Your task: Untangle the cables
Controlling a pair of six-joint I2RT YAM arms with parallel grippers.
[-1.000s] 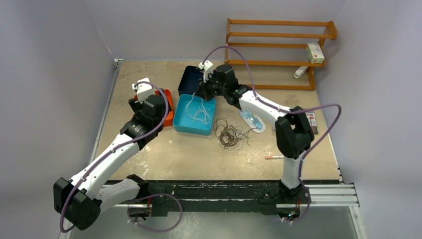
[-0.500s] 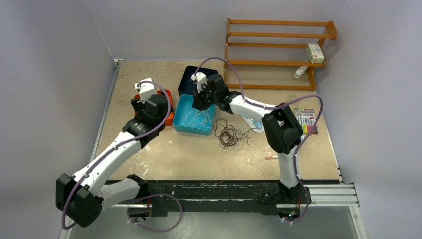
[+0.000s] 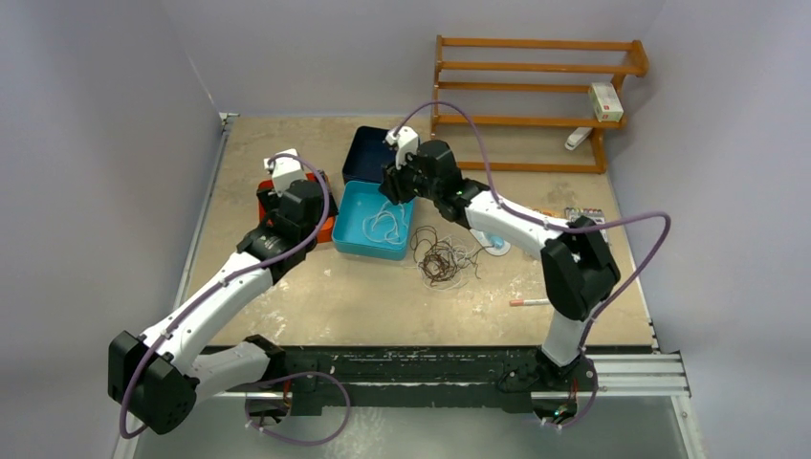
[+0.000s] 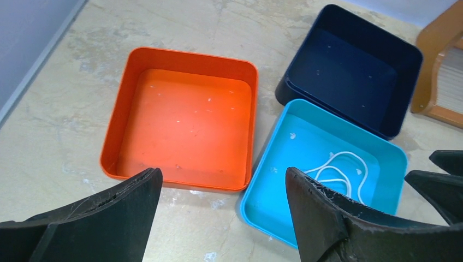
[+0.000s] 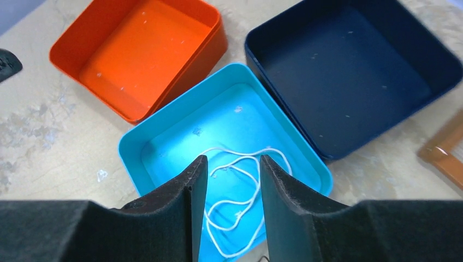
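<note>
A dark brown tangle of cables (image 3: 442,258) with some white strands lies on the table, right of the light blue tray (image 3: 350,240). One loose white cable (image 5: 245,185) (image 3: 384,225) (image 4: 336,169) lies coiled on that tray's floor. My right gripper (image 5: 233,159) (image 3: 394,182) hovers over the tray's far side, open, with nothing between its fingers. My left gripper (image 4: 223,172) (image 3: 304,206) stands wide open and empty above the table by the near edges of the orange tray (image 4: 185,120) and the blue tray (image 4: 261,183).
An empty dark navy tray (image 3: 368,158) (image 5: 349,65) sits behind the blue one, and the orange tray (image 5: 136,54) to its left. A wooden rack (image 3: 536,96) stands at the back right. A clear plastic packet (image 3: 493,234), a pack of pens (image 3: 583,215) and a marker (image 3: 528,302) lie right of the tangle.
My right gripper opened and let go of the white cable, which now lies in the blue tray. The gripper drew back a little to the right. The left arm barely shifted.
</note>
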